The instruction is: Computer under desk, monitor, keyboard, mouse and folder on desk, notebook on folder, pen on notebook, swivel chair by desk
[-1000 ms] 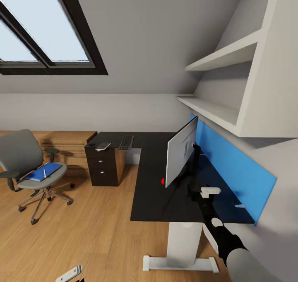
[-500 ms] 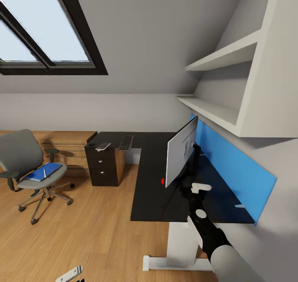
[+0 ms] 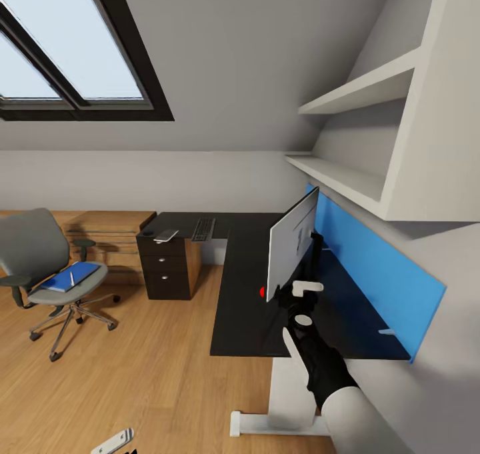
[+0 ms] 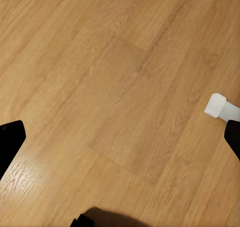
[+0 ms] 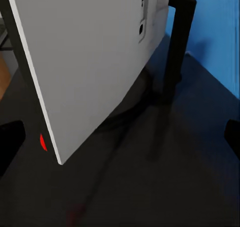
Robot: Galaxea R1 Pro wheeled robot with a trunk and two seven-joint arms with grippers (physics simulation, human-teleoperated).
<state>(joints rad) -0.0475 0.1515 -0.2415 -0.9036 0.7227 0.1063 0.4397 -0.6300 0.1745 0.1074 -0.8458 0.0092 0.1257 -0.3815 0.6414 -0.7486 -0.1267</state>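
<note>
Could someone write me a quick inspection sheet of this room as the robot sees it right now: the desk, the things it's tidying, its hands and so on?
Surface: desk, glossy black L-shaped top.
Job's things: monitor stands on the desk, pale back showing; keyboard on the far wing; folder lies on the swivel chair seat, with a pen on top.
Clutter: a small pale flat item beside the keyboard, too small to identify.
Hands: right hand is over the desk by the monitor's lower corner, open; left hand hangs open over the wooden floor.
Cables: nothing seen.
Surroundings: skylight, white shelves, blue wall panel.
</note>
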